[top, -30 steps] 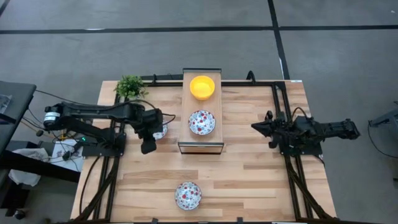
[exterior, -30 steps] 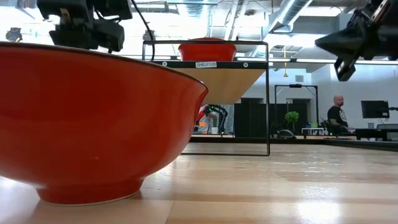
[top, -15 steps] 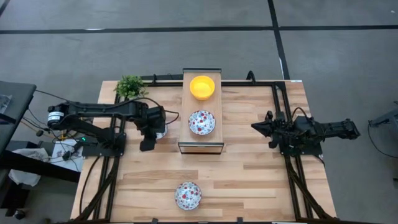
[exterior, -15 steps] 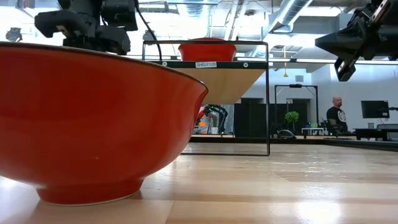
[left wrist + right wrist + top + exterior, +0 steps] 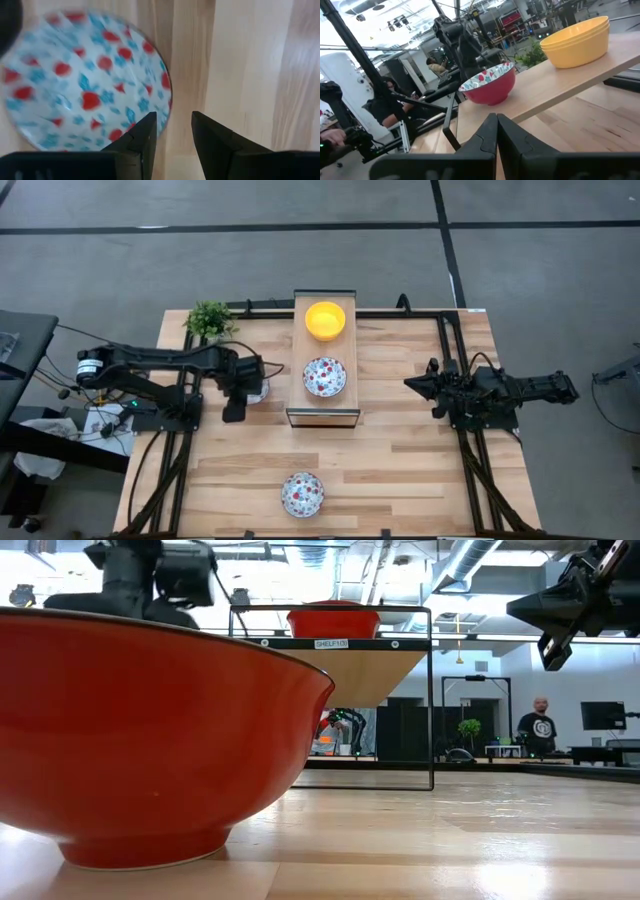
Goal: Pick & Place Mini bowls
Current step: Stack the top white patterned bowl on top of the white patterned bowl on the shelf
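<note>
**Left gripper set over a speckled bowl beside the shelf**

High view: A wooden worktop (image 5: 400,450) carries a small raised shelf (image 5: 322,412) at the middle of its far edge. On the shelf sit a yellow mini bowl (image 5: 325,320) toward the far end and a floral mini bowl (image 5: 325,376) nearer the front. Another floral bowl (image 5: 302,494) stands alone close to the near edge, about midway along it. The left gripper (image 5: 247,392) reaches in from the left edge and is over a third floral bowl (image 5: 259,390), just beside the shelf's left side; only a sliver of that bowl shows past the arm. The right gripper (image 5: 415,384) waits near the right edge, well apart from the bowls. A small green plant (image 5: 209,318) stands at the far left corner.

Low view: The near-edge bowl's red outside (image 5: 150,740) fills the left of the picture. Behind it the shelf (image 5: 340,643) carries a red-sided bowl (image 5: 334,620).

Left wrist view: The floral bowl under the left arm (image 5: 85,85) lies on the wood. The fingers (image 5: 145,137) stand a narrow gap apart, one over the bowl's rim, the other over bare wood; they hold nothing.

Right wrist view: The right gripper's fingers (image 5: 490,137) are pressed together, empty. Beyond them the shelf holds the floral bowl (image 5: 489,85) and the yellow bowl (image 5: 576,41), which looks like a stack. People (image 5: 385,107) show in the room behind.
</note>
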